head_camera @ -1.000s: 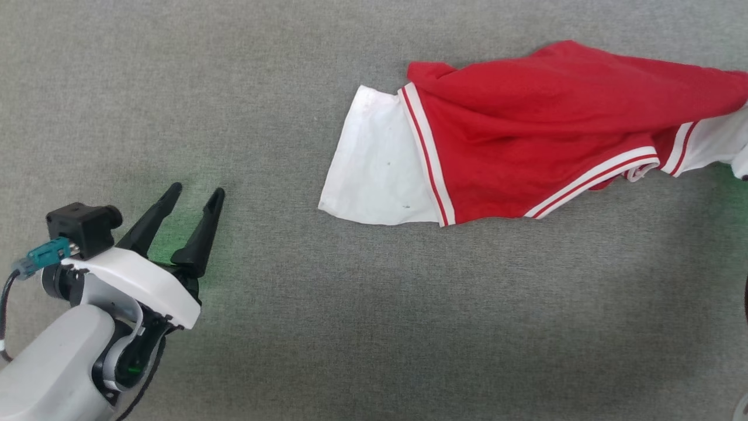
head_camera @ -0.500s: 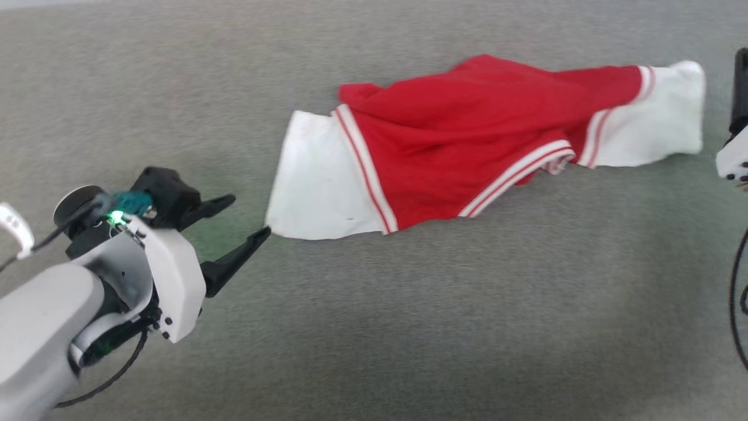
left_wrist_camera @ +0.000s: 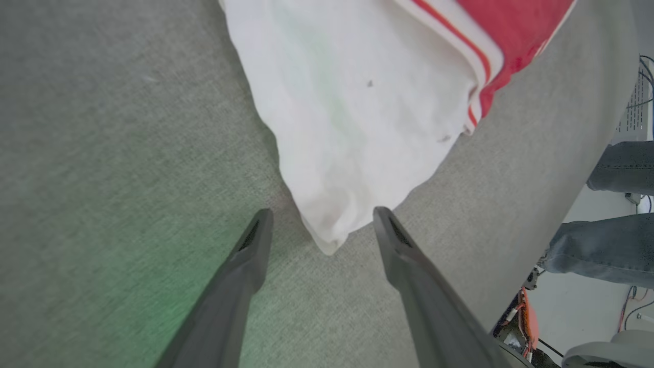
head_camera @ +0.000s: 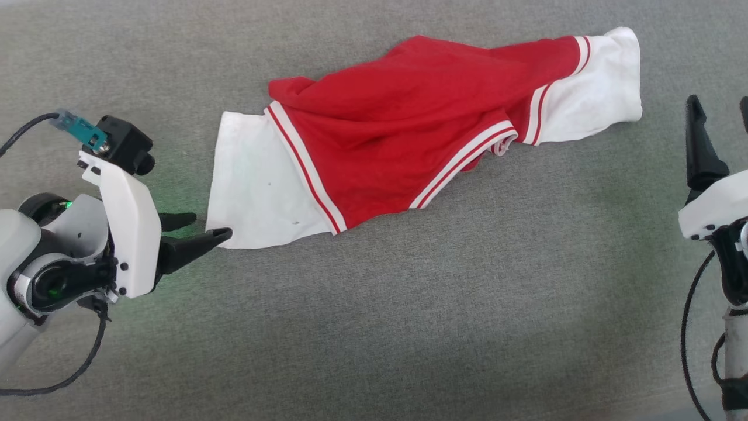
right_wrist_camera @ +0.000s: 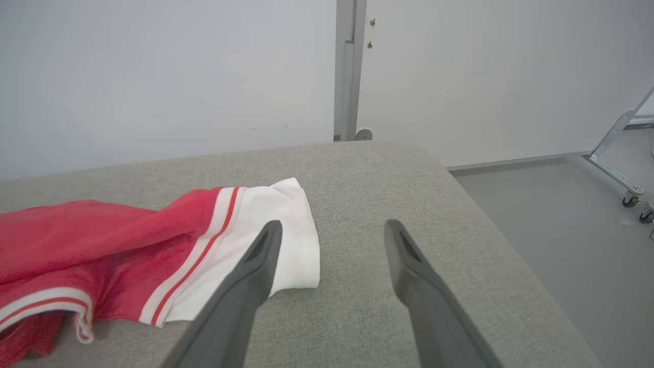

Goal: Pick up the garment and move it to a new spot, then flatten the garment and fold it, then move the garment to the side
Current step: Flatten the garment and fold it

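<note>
Garment (head_camera: pixel 409 128) corner between wide-spread left end effector (left_wrist_camera: pixel 321 215); right end effector (right_wrist_camera: pixel 332 225) wide-spread, apart.

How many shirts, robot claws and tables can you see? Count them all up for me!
Shirts: 1, the red and white garment
Robot claws: 2, the left gripper and the right gripper, both open
Tables: 1, the gray padded table
Total: 4
</note>
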